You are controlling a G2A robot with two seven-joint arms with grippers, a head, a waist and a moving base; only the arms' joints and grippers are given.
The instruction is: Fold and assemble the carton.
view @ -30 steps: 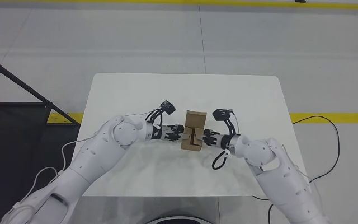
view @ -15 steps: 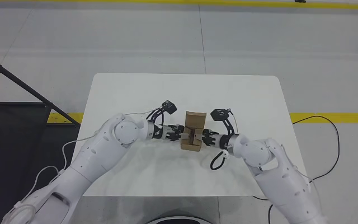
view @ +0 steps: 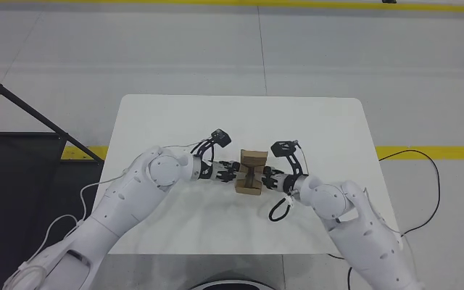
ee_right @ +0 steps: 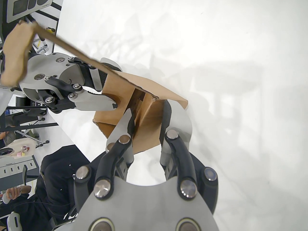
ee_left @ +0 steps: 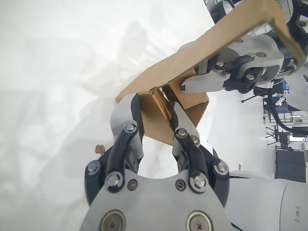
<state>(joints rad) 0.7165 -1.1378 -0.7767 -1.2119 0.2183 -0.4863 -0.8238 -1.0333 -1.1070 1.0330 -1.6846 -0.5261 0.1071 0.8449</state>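
You have a white table [view: 326, 123] in front of you, a smooth matt top with rounded corners. The carton [view: 251, 172] is held up above it between the two grippers, about midway between left and right, somewhat toward the near edge.

The carton is plain brown corrugated cardboard and only partly folded. From above you see a small block pinched narrow at its middle, with a squarish flap lying over its far end. In the wrist views a long flat panel rises aslant over the body and ends in a short bent lip. The cut edges look rough and a little torn where the folds meet.

Your left gripper [ee_left: 156, 102] meets the carton from the left. Its two slim metal fingers, backed by black linkages, are drawn in narrow on a folded side wall, one finger on each face of the cardboard.

Your right gripper [ee_right: 147, 108] meets the carton from the right in the same manner, pinching the opposite folded wall between its fingers. The two grippers face each other across the carton with their tips close together.

A tiny ragged cardboard crumb [ee_left: 99, 148] lies on the table just beside the left gripper's base
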